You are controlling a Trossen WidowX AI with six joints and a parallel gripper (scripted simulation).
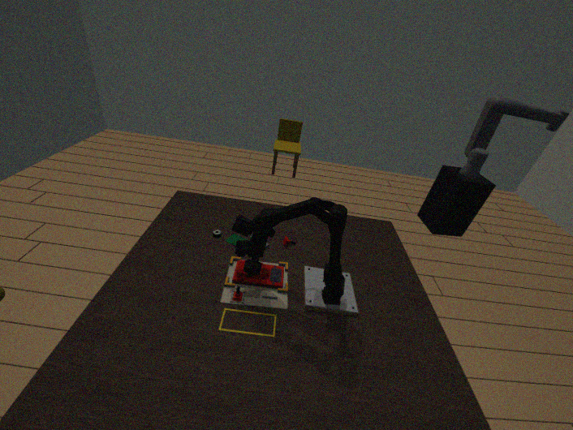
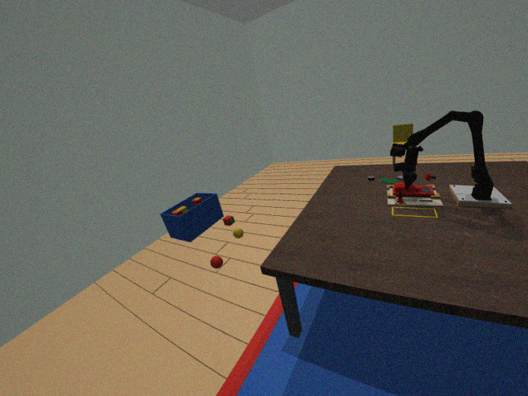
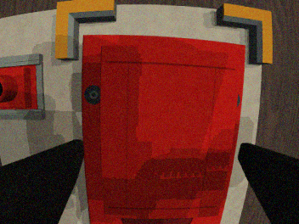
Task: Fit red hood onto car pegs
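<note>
The red hood [image 3: 170,106] lies over the red chassis [image 3: 91,127] [image 1: 264,281] in the jig [image 3: 161,19] [image 1: 256,303]. In the wrist view the hood looks square with the chassis, with a narrow strip of deck and a dark round part showing at its left. The pegs, corner holes and engine block cannot be made out, so whether the hood is fully seated cannot be told. My gripper [image 3: 165,151] [image 1: 252,273] [image 2: 408,187] is open and low over the car. One finger is on each side of the hood, with a thin gap visible beside each fingertip.
Orange corner brackets [image 3: 85,12] [image 3: 259,21] stand around the car. A small red part [image 3: 21,86] [image 1: 237,295] sits in a grey-framed holder beside it. Behind are a green piece [image 1: 234,238], a wheel [image 1: 216,233] and a red part [image 1: 286,240]. A yellow outline [image 1: 247,333] marks the table in front.
</note>
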